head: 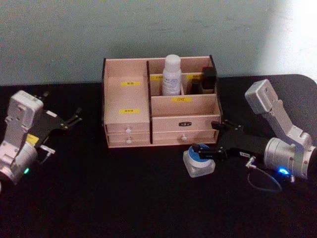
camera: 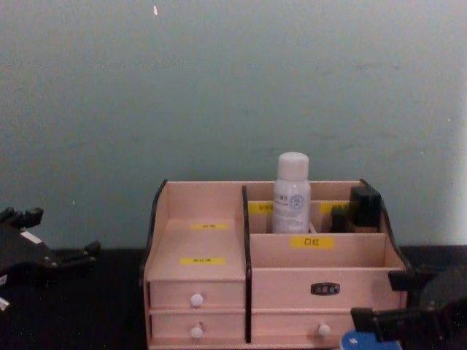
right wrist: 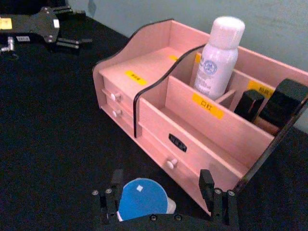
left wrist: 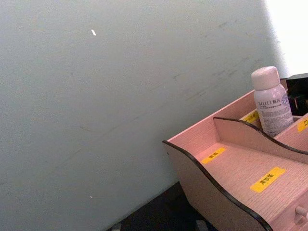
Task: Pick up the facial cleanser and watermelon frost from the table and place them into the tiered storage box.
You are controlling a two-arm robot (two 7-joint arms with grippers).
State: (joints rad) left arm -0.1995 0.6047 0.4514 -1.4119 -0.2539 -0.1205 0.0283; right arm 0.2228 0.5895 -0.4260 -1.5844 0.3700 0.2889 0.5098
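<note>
1. Tiered storage box (head: pixel 128 124): it stood on the black table (head: pixel 124 198) against the wall, all three white-knobbed drawers shut.
2. White bottle (head: pixel 172 77): we found it upright in a rear compartment of the box, right of the centre divider.
3. Black items (head: pixel 208 78): these were lodged in the rear compartment at the box's right end; we could not tell what they were.
4. Blue-lidded jar (head: pixel 198 166): it sat on the table just before the box's right-hand drawer.
5. Right gripper (head: pixel 200 152): it was low over the jar with its fingers spread, one on either side of the blue lid and the far one clear of it.
6. Left gripper (head: pixel 75 116): it was at the table's left, well apart from the box, its fingers parted and holding nothing.
</note>
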